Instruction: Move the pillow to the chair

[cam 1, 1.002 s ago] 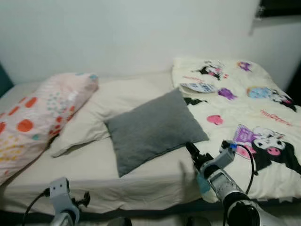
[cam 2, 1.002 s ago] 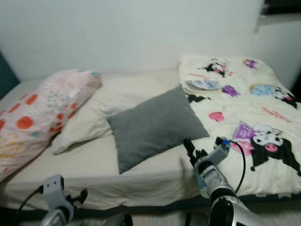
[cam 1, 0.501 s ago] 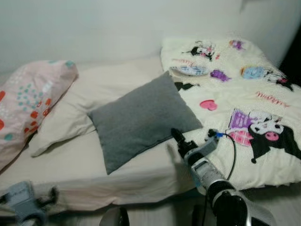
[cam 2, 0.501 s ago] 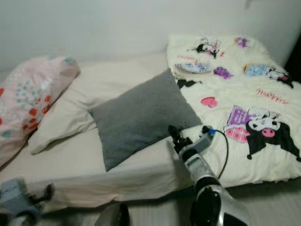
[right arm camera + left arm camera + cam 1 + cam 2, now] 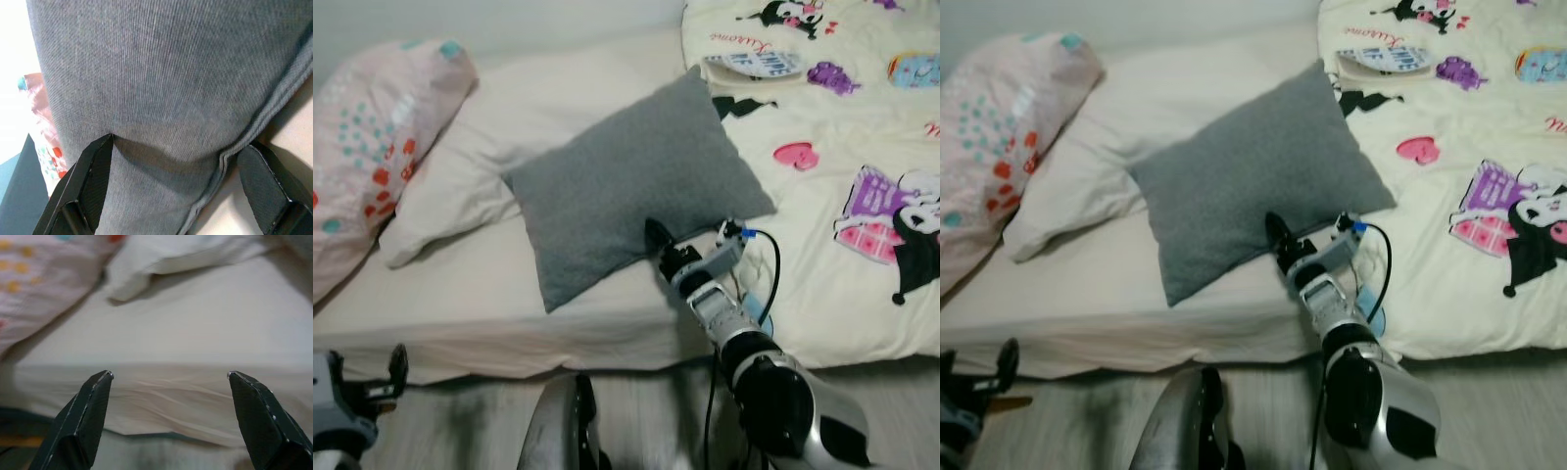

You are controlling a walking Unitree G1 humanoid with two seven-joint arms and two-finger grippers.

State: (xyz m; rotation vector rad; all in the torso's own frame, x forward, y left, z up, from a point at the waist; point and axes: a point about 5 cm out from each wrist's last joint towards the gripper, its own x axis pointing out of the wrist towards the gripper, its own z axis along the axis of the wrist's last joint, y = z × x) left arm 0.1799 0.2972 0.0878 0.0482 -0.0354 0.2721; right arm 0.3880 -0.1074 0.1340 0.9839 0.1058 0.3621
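Observation:
The grey pillow lies tilted on the bed, leaning on a cream pillow behind it. My right gripper reaches over the bed's front edge to the pillow's near edge. In the right wrist view the gripper is open, with the grey pillow and its seam spanning the gap between the two fingers. My left gripper is open low at the left, facing the side of the mattress with nothing between its fingers.
A cream pillow and a pink dotted pillow lie at the left of the bed. A cartoon-print duvet covers the right side. The sheet's front edge drops to a grey floor.
The camera has come closer to the bed and tilted down. My right gripper has reached forward to the grey pillow's near edge. The left arm has sunk lower at the left.

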